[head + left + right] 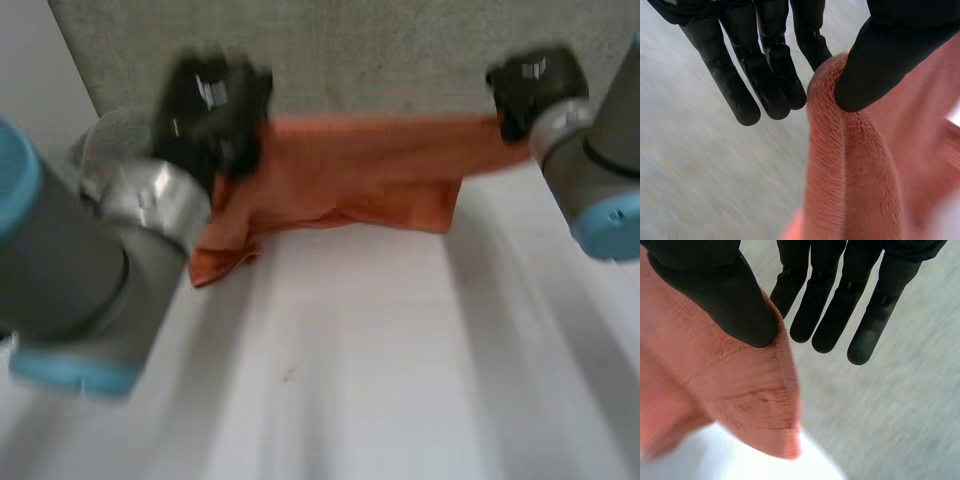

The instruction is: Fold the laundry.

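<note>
The orange towel (350,180), stretched between the left hand (215,110) and right hand (530,85), is pinched at both corners; folding seems barely begun.

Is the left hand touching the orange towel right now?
Touching. In the left wrist view the left hand pinches the orange towel by its edge, thumb pressed on.

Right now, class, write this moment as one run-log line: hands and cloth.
left hand: pinches orange cloth at one end | right hand: pinches its other end | cloth: stretched between hands over white table
</note>
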Action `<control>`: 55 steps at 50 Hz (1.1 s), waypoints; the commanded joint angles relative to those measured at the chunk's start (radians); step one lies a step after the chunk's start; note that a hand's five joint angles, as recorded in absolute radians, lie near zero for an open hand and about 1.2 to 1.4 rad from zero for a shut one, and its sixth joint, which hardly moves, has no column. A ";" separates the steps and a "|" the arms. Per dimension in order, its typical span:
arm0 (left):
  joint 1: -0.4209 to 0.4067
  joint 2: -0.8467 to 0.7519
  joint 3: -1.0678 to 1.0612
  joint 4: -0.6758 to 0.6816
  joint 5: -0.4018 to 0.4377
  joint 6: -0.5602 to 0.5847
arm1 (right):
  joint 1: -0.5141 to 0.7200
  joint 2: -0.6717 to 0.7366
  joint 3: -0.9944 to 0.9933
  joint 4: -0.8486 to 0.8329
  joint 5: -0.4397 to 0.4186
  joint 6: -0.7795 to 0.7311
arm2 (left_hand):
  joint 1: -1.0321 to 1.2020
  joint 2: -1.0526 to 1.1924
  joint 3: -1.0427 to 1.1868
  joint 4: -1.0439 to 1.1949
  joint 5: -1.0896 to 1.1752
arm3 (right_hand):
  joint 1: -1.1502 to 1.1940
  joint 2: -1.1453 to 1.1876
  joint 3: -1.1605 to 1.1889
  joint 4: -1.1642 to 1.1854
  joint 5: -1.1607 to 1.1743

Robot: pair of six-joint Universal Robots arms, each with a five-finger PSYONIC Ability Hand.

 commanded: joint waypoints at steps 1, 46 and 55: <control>-0.092 -0.089 -0.229 -0.025 -0.060 -0.005 | -0.058 -0.040 0.281 0.029 -0.078 -0.051 | 0.240 0.200 0.203 0.196 0.241 | 0.273 0.222 0.209 0.202 0.243; 0.130 -0.572 0.434 -0.205 0.407 0.326 | -0.103 -0.046 0.558 -0.132 -0.108 -0.088 | -0.732 -0.771 -0.768 -0.775 -0.730 | 0.273 0.222 0.209 0.202 0.243; 0.109 -0.798 0.663 -0.210 0.312 0.465 | -0.098 -0.046 0.579 -0.132 -0.115 -0.090 | -0.697 -0.736 -0.733 -0.740 -0.695 | 0.273 0.222 0.209 0.202 0.243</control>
